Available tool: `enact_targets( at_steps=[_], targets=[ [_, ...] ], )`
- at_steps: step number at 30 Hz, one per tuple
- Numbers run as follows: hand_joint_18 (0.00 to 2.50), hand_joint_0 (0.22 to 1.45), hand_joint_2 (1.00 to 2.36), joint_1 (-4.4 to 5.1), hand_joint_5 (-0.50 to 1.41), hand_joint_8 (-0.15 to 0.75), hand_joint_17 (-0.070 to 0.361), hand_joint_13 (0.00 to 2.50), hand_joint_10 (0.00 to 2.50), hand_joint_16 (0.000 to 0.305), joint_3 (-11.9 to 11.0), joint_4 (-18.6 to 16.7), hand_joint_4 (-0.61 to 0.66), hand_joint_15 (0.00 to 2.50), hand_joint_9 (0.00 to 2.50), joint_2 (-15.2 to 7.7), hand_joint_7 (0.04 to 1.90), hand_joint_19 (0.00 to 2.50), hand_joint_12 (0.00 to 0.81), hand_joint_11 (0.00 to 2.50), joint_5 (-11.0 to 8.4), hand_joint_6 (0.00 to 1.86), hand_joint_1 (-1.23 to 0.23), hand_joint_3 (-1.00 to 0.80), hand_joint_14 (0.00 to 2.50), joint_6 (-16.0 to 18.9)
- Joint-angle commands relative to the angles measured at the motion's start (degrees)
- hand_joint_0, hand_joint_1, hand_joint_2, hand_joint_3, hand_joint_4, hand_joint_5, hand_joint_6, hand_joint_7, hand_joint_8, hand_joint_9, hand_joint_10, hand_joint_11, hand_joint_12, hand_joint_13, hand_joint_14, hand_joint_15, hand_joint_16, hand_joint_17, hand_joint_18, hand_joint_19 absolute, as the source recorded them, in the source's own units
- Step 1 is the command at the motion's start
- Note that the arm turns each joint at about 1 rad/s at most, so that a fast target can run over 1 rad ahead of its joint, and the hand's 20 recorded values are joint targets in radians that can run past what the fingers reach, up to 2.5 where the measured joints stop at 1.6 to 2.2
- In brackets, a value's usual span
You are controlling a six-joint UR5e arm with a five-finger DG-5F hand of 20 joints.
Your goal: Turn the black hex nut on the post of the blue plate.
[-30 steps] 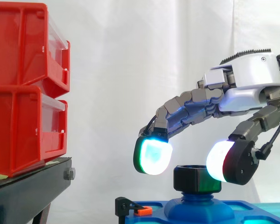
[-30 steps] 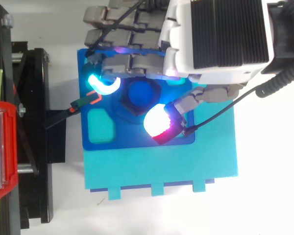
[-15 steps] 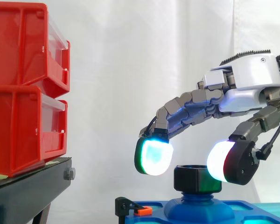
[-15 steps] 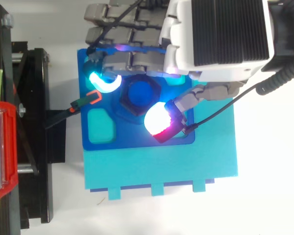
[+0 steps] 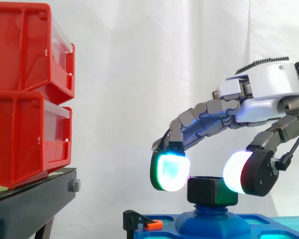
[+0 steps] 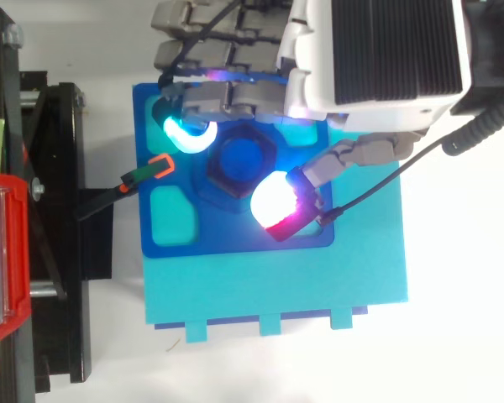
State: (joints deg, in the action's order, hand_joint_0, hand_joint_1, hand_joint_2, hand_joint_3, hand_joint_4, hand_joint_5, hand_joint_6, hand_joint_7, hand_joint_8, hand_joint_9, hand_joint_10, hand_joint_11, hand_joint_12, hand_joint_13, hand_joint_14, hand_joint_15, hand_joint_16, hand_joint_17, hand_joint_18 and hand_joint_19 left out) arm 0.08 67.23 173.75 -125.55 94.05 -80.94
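The black hex nut (image 5: 212, 190) (image 6: 239, 164) sits on the blue post of the blue plate (image 6: 176, 220) (image 5: 164, 220). My hand (image 5: 264, 89) (image 6: 378, 50) reaches in from the right above it, fingers curled down. A cyan-green fingertip pad (image 5: 169, 172) (image 6: 189, 134) rests against the nut's left side. The thumb's white-red pad (image 5: 237, 172) (image 6: 275, 201) sits against its right side. The nut is pinched between them, at its upper rim.
The blue plate lies on a larger cyan base (image 6: 277, 285). A small black clip with an orange tip (image 6: 155, 166) (image 5: 150, 224) pokes in at the plate's left edge. Red bins (image 5: 25, 94) stand on a black stand (image 5: 35, 199) to the left.
The finger pad has dropped and moved right until it meets the nut's left side. The hand has shifted slightly lower. The thumb pad has barely moved.
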Motion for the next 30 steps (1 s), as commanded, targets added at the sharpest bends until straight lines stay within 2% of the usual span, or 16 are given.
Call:
enact_targets(
  at_steps=[1, 10, 17, 30],
  targets=[
    [0.16, 0.51, 1.0, -0.17, -0.2, 0.175, 0.096, 0.19, 0.01, 0.043, 0.0, 0.4, 0.24, 0.06, 0.3, 0.0, 0.96, 0.19, 0.303, 0.22, 0.0, 0.5, -0.71, -0.5, 0.0, 0.0],
    [0.16, 0.5, 1.0, -0.26, -0.2, 0.177, 0.097, 0.19, 0.01, 0.043, 0.0, 0.7, 0.25, 0.06, 0.31, 0.0, 0.96, 0.2, 0.304, 0.23, 0.0, 0.5, -0.7, -0.5, 0.0, 0.0],
    [0.16, 0.5, 1.0, -0.69, -0.19, 0.176, 0.097, 0.19, 0.01, 0.043, 0.0, 1.1, 0.25, 0.06, 0.31, 0.0, 0.98, 0.2, 0.305, 0.22, 0.79, 0.5, -0.7, -0.5, 0.0, 0.0],
    [0.17, 0.49, 1.0, -0.69, -0.19, 0.183, 0.099, 0.19, 0.01, 0.044, 0.0, 1.1, 0.26, 0.06, 0.31, 0.0, 0.99, 0.19, 0.31, 0.24, 0.96, 0.5, -0.68, -0.5, 0.0, -0.1]
  ],
)
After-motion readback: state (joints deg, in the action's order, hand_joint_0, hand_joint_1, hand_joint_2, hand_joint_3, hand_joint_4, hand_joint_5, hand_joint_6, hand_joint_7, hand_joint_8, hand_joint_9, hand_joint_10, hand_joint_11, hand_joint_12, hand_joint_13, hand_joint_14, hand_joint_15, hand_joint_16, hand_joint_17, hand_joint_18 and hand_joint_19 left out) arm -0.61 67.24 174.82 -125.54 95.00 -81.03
